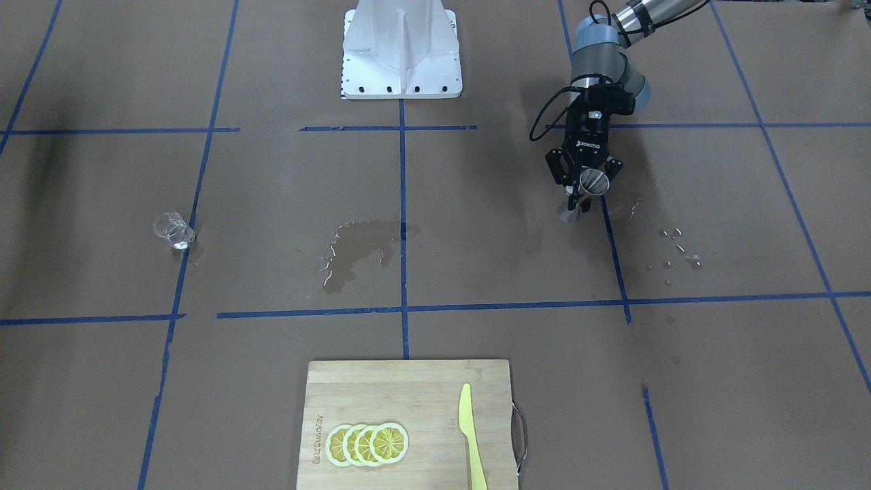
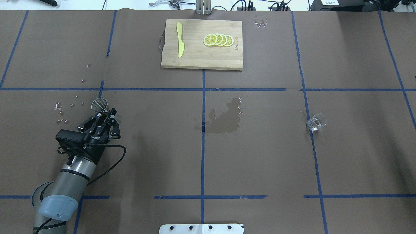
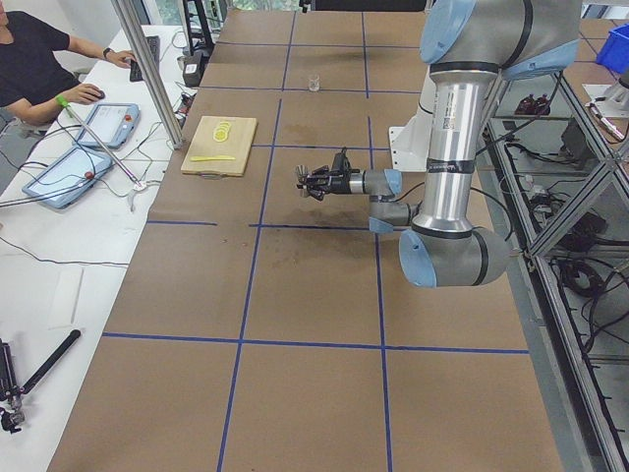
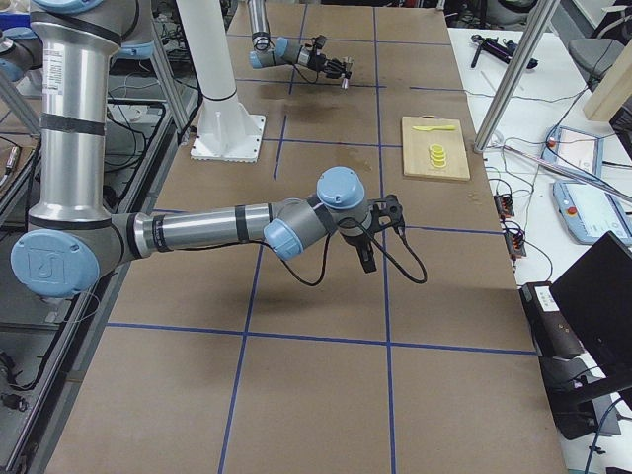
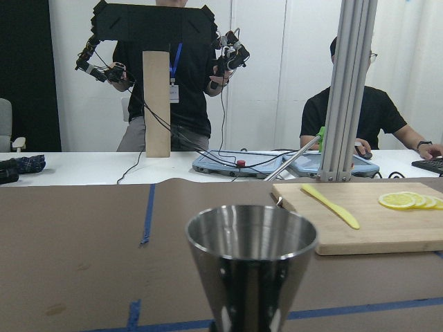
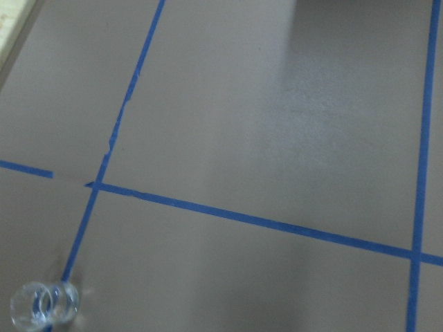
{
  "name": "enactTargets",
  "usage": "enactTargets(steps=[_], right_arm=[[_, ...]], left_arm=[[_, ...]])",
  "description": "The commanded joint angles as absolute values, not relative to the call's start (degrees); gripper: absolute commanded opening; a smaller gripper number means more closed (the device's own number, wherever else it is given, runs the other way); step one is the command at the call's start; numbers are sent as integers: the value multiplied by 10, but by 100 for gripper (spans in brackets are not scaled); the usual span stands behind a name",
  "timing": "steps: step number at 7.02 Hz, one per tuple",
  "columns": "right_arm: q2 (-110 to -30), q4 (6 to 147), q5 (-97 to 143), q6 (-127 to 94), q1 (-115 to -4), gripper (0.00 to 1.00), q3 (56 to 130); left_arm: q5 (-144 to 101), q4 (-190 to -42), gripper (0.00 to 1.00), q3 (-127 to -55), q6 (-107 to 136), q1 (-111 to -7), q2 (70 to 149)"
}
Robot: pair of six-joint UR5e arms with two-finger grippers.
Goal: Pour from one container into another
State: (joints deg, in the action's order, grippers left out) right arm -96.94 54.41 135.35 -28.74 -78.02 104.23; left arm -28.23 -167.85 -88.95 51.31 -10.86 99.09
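Nearest the left wrist camera is the metal cup point(image 5: 250, 263), upright, its open mouth up and its polished wall filling the lower middle of that view, with the cutting board point(image 5: 360, 218) beyond it and to one side. The left gripper point(image 2: 104, 115) has its fingers closed around the cup's narrow waist, below the flared mouth. The cup's foot is clear of the table. Seen from overhead, the cup point(image 2: 99, 104) is well apart from the cutting board point(image 2: 201, 61), nearer the robot than the board and off toward the robot's left. A scatter of water drops point(image 2: 63, 113) lies beside the cup, toward the robot's left. On the board rest a yellow knife point(image 2: 179, 44), toward its handle end, and a row of overlapping lemon slices point(image 2: 218, 40), toward the other end. A dark wet patch point(image 2: 224, 118) spreads on the brown paper, on the robot's side of the board. The small clear glass point(image 2: 317, 122) sits on a blue tape line, well apart from the board, nearer the robot and off toward its right; it also shows in the right wrist view's lower corner point(image 6: 43, 306). The right gripper point(image 4: 366, 259) hangs pointing down over the table to the robot's right of the board, and its fingers are fully open.
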Motion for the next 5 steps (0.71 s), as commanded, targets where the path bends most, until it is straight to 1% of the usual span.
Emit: enactTargets(steps=[1,2,4,5], right_arm=[[-1012,298,1188,-545,-625,100,1045],[-1037,243,1106,-590,-557,99,1054],[-1068,242,941,-617,-437,99,1092],[-1076,242,840,-635,-364,98,1098]], left_arm=[[-282,-1679,0,-881,490,-108,1005],[-284,-1679,0,-882,470,-109,1006],[-288,-1683,0,-882,418,-121,1005],[-287,-1687,0,-886,395,-126,1006]])
